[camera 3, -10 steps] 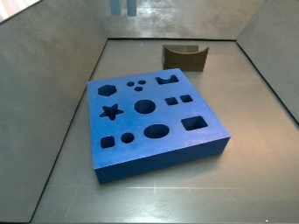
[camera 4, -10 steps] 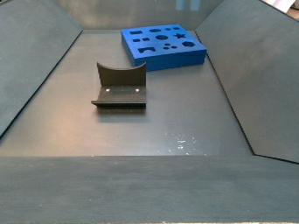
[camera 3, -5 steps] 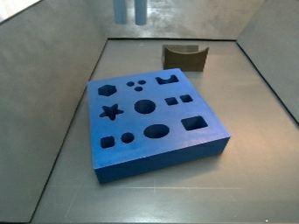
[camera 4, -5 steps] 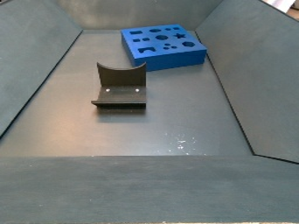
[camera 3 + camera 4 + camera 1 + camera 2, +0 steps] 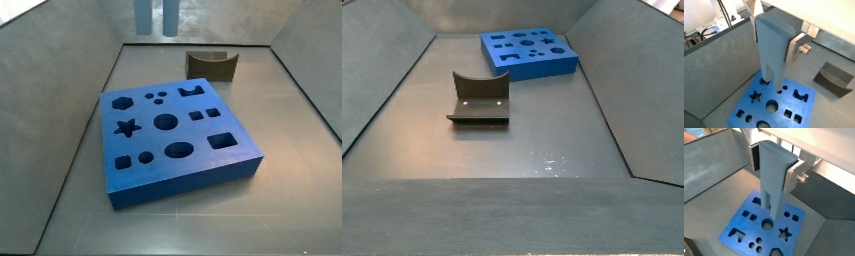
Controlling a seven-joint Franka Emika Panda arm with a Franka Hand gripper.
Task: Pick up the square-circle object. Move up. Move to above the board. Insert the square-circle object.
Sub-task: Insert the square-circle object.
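Observation:
My gripper (image 5: 774, 37) is shut on the upper end of the square-circle object (image 5: 773, 57), a tall light blue-grey block hanging upright. In both wrist views it hangs over the board (image 5: 807, 107), a bright blue slab with shaped holes. The gripper (image 5: 773, 166) and the object (image 5: 773, 190) stand above the board (image 5: 744, 225) with a gap between. In a side view only the object's lower end (image 5: 158, 17) shows, high above the far end of the board (image 5: 187, 180). In the side view of the board (image 5: 543, 68) against the far wall, neither gripper nor object shows.
The dark fixture (image 5: 478, 98) with a curved top stands on the grey floor, apart from the board. The fixture (image 5: 211, 64) sits by the far wall, and it (image 5: 834, 80) also shows past the board's corner. Sloped grey walls enclose the floor.
In the side view, the object's lower end has shifted a little to the right and shows further into the frame. Board and fixture have not moved.

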